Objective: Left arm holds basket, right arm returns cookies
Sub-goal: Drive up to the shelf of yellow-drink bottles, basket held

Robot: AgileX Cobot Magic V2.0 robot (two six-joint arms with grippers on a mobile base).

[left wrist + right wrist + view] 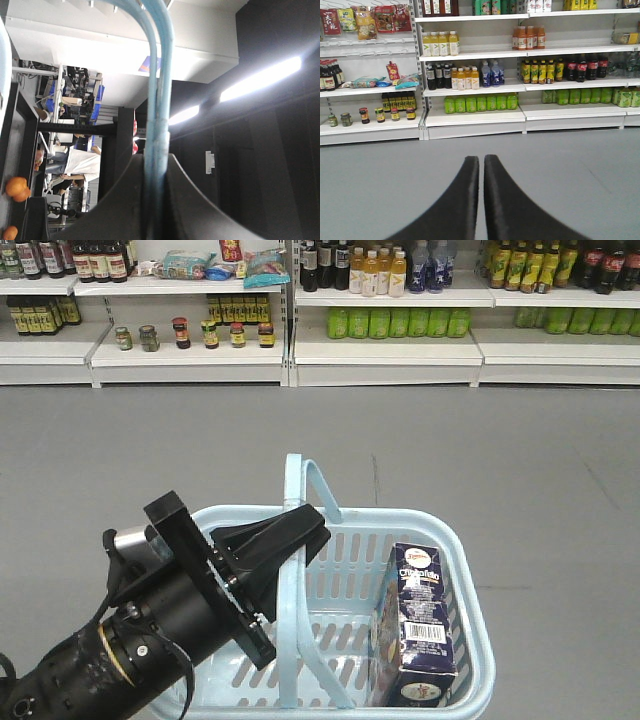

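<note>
Exterior front-facing view: the box of Chocofello cookies point(420, 625) is seen lying lengthwise on its long narrow side inside the light blue basket point(372, 512), in its right half and close to the right wall, with the barcode side turned to the camera. The box is well apart from both sets of fingers. The left arm point(165, 620) is stretched up from the lower left corner, and the left fingers point(285, 538) are closed on the two raised hoop handles point(298, 490), which are brought together. In the left wrist-mounted view the handles are seen pinched between the two black fingers. In the right wrist-mounted view the right fingers point(462, 200) are held almost together with only a thin slit between them. Nothing is gripped, and they are pointed over the grey floor point(570, 165) toward the drink shelves point(475, 117).
</note>
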